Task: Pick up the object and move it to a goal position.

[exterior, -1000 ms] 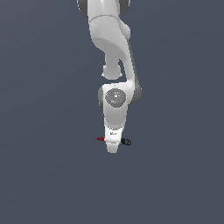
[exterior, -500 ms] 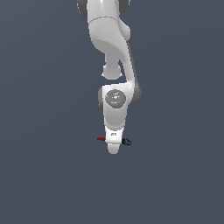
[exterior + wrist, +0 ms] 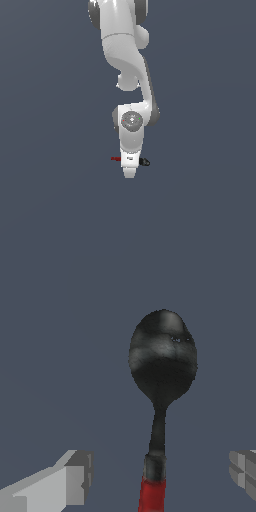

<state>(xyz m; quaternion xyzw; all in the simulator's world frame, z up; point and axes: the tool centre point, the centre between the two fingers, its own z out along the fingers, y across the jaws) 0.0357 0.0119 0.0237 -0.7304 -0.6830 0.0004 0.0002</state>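
Observation:
The object [image 3: 162,356] is a small spoon-like tool with a glossy black oval head, a thin dark shaft and a red handle. It lies flat on the grey floor. In the exterior view only its ends show: the red handle [image 3: 116,158] toward that view's left and the black head [image 3: 145,162] toward its right, with the white hand covering the middle. My gripper [image 3: 129,172] is lowered straight over it. In the wrist view my gripper [image 3: 160,476] is open. Its fingers [image 3: 75,478] stand wide on either side of the shaft, apart from it.
Plain dark grey floor surrounds the object in both views. The white arm [image 3: 125,45] comes down from the top of the exterior view. No other objects or goal marker show.

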